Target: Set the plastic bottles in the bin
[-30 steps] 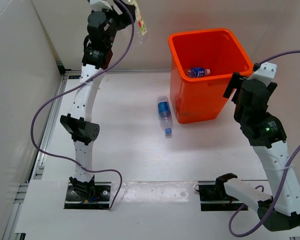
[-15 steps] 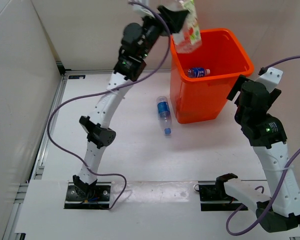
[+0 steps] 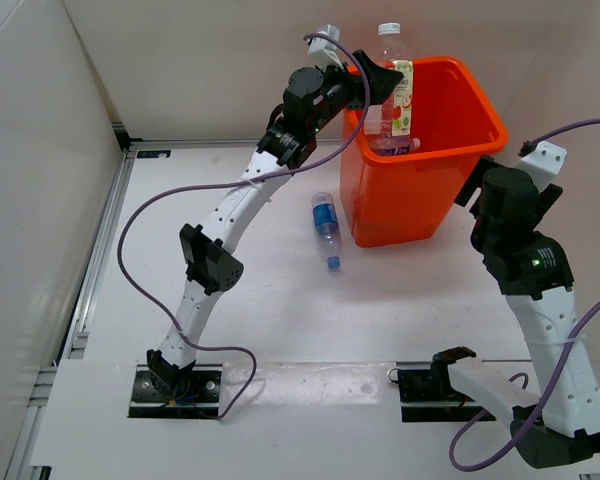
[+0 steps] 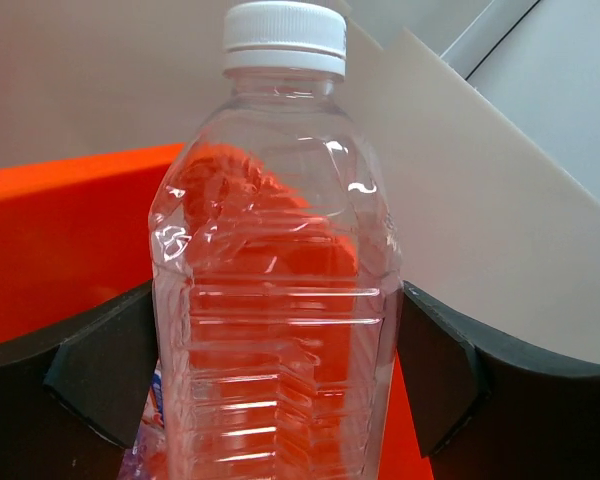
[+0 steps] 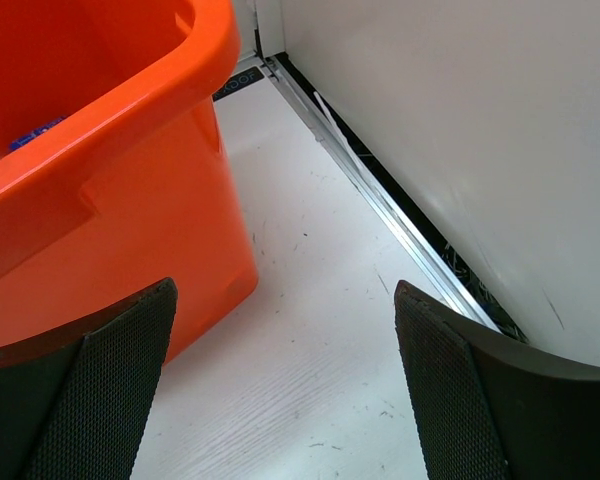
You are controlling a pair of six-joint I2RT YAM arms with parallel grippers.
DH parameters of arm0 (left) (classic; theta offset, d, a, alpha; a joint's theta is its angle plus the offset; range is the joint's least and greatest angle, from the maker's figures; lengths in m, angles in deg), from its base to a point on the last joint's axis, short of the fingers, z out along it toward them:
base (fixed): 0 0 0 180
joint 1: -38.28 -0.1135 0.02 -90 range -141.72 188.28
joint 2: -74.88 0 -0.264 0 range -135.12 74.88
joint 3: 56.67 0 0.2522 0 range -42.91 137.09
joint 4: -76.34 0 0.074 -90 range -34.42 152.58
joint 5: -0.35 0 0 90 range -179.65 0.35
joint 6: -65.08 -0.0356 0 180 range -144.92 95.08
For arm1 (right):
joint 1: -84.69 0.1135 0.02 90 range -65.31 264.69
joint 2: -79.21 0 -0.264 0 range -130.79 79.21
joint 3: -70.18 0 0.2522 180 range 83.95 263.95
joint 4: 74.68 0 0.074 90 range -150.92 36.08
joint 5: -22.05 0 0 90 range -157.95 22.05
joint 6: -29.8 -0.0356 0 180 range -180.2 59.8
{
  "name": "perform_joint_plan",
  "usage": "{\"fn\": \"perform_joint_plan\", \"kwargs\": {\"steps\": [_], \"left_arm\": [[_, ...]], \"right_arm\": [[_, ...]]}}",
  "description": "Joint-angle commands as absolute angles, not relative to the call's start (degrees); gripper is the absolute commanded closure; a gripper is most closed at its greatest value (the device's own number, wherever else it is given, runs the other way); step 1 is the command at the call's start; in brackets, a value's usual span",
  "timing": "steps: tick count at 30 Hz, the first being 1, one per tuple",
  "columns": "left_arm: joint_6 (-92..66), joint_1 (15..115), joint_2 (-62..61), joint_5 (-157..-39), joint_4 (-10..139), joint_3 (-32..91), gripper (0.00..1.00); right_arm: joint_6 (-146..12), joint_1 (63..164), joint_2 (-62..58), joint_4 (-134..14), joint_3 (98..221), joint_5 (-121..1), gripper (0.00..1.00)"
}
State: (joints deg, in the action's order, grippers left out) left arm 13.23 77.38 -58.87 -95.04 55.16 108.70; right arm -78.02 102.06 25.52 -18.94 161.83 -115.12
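A clear plastic bottle with a white cap and a green-and-red label hangs upright over the near-left part of the orange bin. My left gripper flanks it with its jaws open, and in the left wrist view a thin gap shows between the bottle and the right finger. A blue-labelled bottle lies inside the bin. Another blue-labelled bottle lies on the table left of the bin. My right gripper is open and empty, beside the bin's right wall.
White walls enclose the table on the left, back and right. A metal rail runs along the right wall's foot, close to my right gripper. The right arm stands just right of the bin. Purple cables trail from both arms.
The left arm has swung right from the back wall to over the bin, carrying the bottle, which has turned upright. Its jaws have widened around the bottle. The right arm has barely moved.
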Motion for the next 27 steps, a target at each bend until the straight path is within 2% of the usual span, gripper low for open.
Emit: {"fn": "perform_joint_plan", "kwargs": {"steps": [1,11,19,27], "left_arm": [[13.49,76.7,-55.73,-94.75,56.26,110.63,0.0],[12.78,75.2,-54.94,-95.54,57.75,110.9,0.0],[15.68,75.46,-55.72,-105.64,60.48,105.71,0.0],[0.16,75.73,-56.08,-112.15,53.53,105.98,0.0]], "right_arm": [[-78.39,102.36,26.13,-20.93,161.46,-115.23,0.1],[-76.81,103.23,25.69,-23.12,160.68,-114.88,0.1],[-76.98,103.32,26.04,-23.39,160.06,-114.44,0.1],[-76.81,103.41,26.56,-23.3,159.18,-114.27,0.1]]}}
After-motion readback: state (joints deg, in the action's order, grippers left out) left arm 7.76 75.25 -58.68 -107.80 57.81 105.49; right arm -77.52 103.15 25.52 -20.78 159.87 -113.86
